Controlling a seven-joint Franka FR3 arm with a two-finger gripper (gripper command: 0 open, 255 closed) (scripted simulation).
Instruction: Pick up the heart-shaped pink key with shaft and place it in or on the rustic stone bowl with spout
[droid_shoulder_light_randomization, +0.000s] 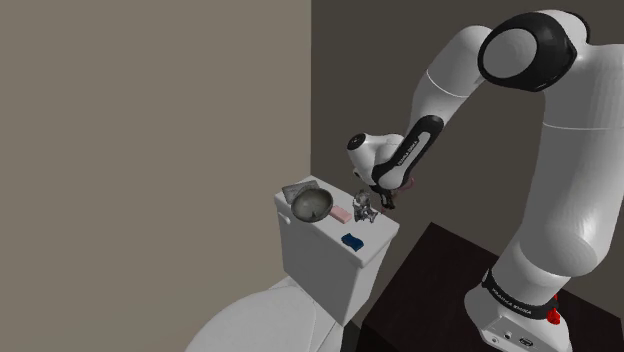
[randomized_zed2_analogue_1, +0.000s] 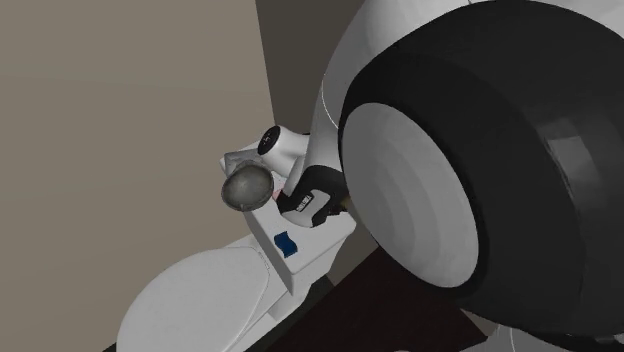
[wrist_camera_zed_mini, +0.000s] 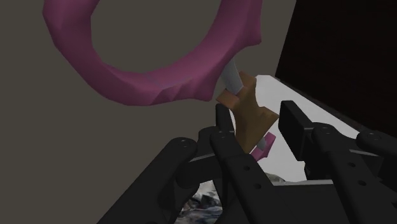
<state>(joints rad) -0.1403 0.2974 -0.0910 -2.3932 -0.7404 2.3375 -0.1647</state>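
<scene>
Fingers (wrist_camera_zed_mini: 224, 127) are pinched on the key (wrist_camera_zed_mini: 146, 83), holding it by its brownish bit, up in the air just off the toilet tank (droid_shoulder_light_randomization: 322, 238). On the lid between it and the stone bowl (droid_shoulder_light_randomization: 312, 204) sit a crinkly silver thing (droid_shoulder_light_randomization: 364, 210) and a small pink block (droid_shoulder_light_randomization: 341, 213), with a blue piece (droid_shoulder_light_randomization: 351, 240) near the front edge. The key has a chunky magenta loop and a short grey shaft.

White arm (droid_shoulder_light_randomization: 560, 215) folded over, black gripper (droid_shoulder_light_randomization: 384, 203) clamped.
In the shoulder view the arm rises from five o'clock to an elbow at one o'clock, then the forearm slopes down toward the centre — wrist bent, gripper pointing toward six o'clock. Its two fingers (wrist_camera_zed_mini: 222, 124) pinch the key (wrist_camera_zed_mini: 153, 83) between them.
</scene>
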